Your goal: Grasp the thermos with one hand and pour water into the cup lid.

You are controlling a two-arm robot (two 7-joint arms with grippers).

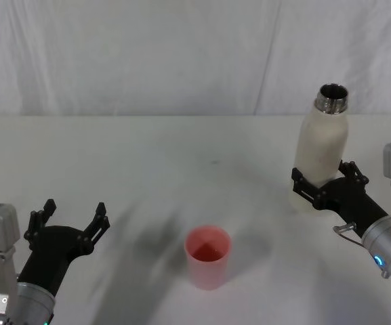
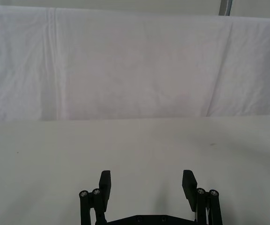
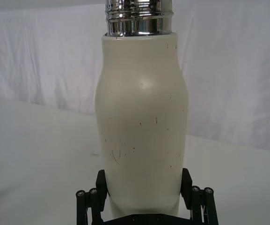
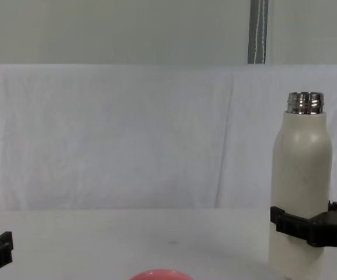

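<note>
A white table [image 1: 148,156] carries everything, with a white cloth backdrop [image 1: 181,54] hanging along its far edge; between the thermos [image 1: 320,152] and the cup lid [image 1: 207,256] the surface lies bare, nothing standing in the path; a faint dark speck marks the surface toward the far edge.

The thermos stands upright toward the table's right side, well back from the near edge; its long axis is vertical, the shiny threaded steel neck pointing up and its mouth uncapped; in the right wrist view light scuffs show on its cream body. The right gripper [image 1: 327,184] comes in from the right near corner, its black fingers [image 3: 101,180] closed on the lower body of the thermos, one on each side, touching it.

The cup lid sits near the middle of the near edge, open mouth up, well apart from the thermos and to its left. The left gripper [image 1: 73,218] hovers by the left near corner, fingers spread wide with nothing between them.
</note>
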